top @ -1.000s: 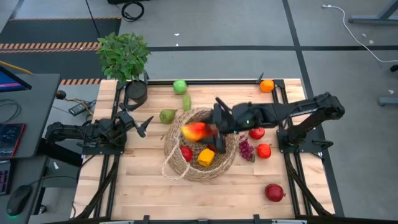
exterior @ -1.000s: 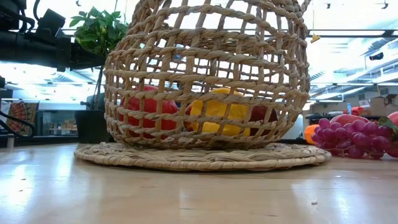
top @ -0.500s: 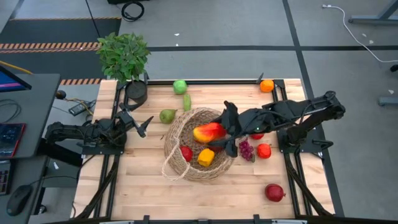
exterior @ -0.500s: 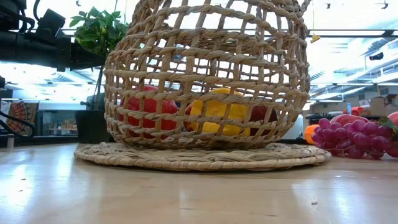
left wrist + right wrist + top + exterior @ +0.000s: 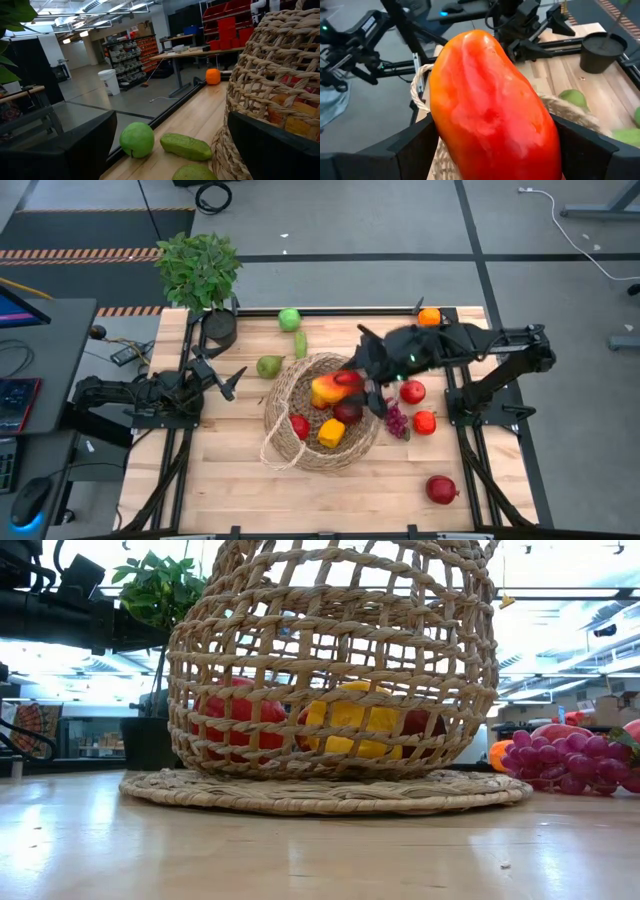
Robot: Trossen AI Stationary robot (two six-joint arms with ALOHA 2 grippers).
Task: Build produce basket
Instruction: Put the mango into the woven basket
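Fingers of the right gripper [image 5: 355,385] clasp a red-orange mango [image 5: 333,383] over the wicker basket [image 5: 283,393]. Inside already lie a red fruit [image 5: 299,426], a yellow pepper [image 5: 331,432] and a dark red piece. Outside remain the pear [image 5: 268,366], green apple [image 5: 289,319], grapes [image 5: 396,421], orange [image 5: 429,317] and several red fruits. The left gripper [image 5: 228,381] waits with fingers spread, near the table's left edge.

One basket [image 5: 300,442], one potted plant [image 5: 199,268], about twelve produce pieces [image 5: 441,489].

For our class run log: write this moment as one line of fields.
right gripper: holding red-orange fruit over basket | left gripper: open, waiting at table's left | in basket: yellow piece, red piece
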